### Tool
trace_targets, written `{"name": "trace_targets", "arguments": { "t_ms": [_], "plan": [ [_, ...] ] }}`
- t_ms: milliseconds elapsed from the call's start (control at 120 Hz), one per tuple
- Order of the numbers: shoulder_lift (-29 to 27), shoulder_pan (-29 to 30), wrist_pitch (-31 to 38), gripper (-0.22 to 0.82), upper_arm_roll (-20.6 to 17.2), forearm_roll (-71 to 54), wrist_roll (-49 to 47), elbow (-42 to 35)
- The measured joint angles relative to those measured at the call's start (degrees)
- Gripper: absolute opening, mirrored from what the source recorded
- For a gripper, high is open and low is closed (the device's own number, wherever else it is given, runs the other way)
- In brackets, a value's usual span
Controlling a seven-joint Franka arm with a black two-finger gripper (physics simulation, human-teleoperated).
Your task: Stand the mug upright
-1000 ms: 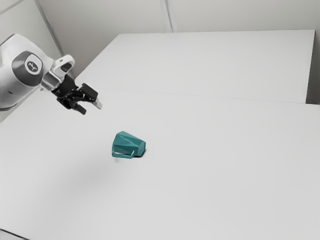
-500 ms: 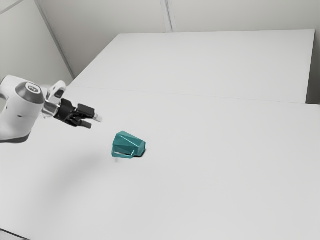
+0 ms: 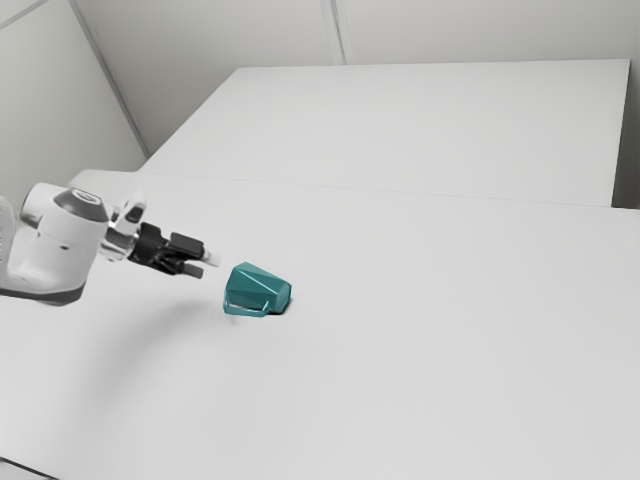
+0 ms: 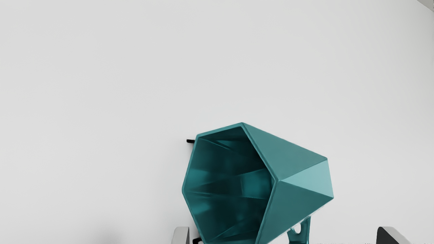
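In the exterior view, the gripper (image 3: 206, 266), wide open and empty, has the sideways teal faceted mug (image 3: 260, 288) at four o'clock; best straddle it evenly, clear of the handle (image 3: 247, 314).

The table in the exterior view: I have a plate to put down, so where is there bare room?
Bare table runs from the mug to the exterior view's right edge, and from the mug's handle down to that view's bottom edge. It looks clear between the open gripper and the mug.

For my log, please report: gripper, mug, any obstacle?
Gripper open, empty. Mug on its side on table, mouth toward gripper. No obstacle seen between them.
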State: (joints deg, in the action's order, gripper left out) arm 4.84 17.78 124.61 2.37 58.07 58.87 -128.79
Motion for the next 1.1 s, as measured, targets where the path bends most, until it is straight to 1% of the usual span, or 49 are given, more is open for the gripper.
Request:
{"name": "trace_targets", "arguments": {
  "t_ms": [267,500,725,1100],
  "plan": [
    [1.6,0.0,-0.2,0.6,-0.1,1.2,2.2,0.7],
    [1.9,0.0,-2.5,0.6,-0.3,1.8,0.2,0.6],
    [2.6,-0.1,-3.3,0.6,-1.4,3.0,-1.7,0.7],
    [5.0,-0.1,-3.7,0.6,-3.2,3.2,-5.5,4.2]
  ]
}}
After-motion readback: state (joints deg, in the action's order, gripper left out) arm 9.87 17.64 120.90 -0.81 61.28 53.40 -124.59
